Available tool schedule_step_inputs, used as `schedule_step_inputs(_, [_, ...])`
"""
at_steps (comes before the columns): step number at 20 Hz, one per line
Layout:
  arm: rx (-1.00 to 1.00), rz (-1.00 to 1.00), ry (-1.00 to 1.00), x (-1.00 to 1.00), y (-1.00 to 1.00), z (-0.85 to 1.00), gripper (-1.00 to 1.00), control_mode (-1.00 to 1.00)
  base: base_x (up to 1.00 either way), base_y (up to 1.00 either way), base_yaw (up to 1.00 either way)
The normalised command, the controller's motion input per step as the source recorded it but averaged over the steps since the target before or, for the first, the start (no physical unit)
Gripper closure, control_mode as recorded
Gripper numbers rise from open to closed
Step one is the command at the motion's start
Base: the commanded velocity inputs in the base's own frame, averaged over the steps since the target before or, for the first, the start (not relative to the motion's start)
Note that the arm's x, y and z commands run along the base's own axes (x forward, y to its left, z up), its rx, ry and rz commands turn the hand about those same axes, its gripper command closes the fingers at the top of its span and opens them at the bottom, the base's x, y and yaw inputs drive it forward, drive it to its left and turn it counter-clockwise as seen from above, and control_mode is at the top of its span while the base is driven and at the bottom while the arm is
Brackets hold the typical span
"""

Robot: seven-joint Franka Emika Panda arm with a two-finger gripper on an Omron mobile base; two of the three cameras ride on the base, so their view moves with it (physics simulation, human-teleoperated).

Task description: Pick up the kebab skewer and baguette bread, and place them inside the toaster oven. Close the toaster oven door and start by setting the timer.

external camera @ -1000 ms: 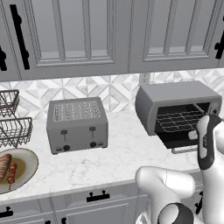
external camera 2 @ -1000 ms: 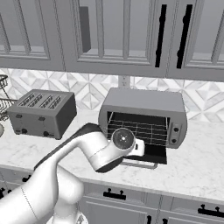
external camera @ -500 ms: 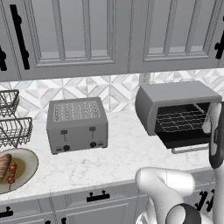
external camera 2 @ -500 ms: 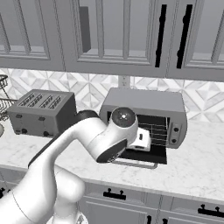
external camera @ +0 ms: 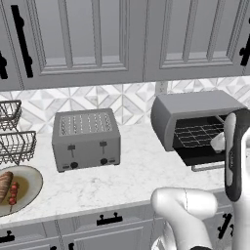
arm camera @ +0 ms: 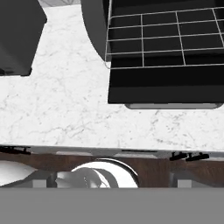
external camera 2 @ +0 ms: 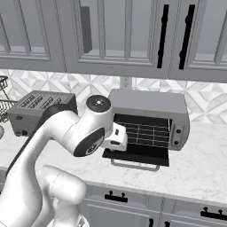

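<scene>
Golden baguette bread lies far left of the open gripper.

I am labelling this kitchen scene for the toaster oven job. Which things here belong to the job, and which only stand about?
For the job: kebab skewer, baguette bread, toaster oven, its open toaster oven door.

Only standing about: pop-up toaster, plate under the food, wire baskets, upper cabinets.

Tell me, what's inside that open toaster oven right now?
Inside the toaster oven there is a bare wire rack, no food on it. The robot's arm covers the left part of the opening.
</scene>
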Motion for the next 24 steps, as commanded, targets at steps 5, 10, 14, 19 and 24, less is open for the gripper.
schedule_step_inputs(5, [-0.03,0.04,0.00,-0.19,1.00,0.00,-1.00,-1.00,0.00,0.00,0.00])
schedule_step_inputs(10, [-0.02,0.12,0.01,0.11,1.00,0.00,-1.00,-1.00,0.00,0.00,0.00])
schedule_step_inputs(14, [-0.01,0.19,0.02,0.13,1.00,0.01,-1.00,-1.00,0.00,0.00,0.00])
schedule_step_inputs(19, [0.00,0.14,0.00,0.00,1.00,0.00,-1.00,-1.00,0.00,0.00,0.00])
schedule_step_inputs(24, [0.00,0.03,0.00,0.00,1.00,0.00,-1.00,-1.00,0.00,0.00,0.00])
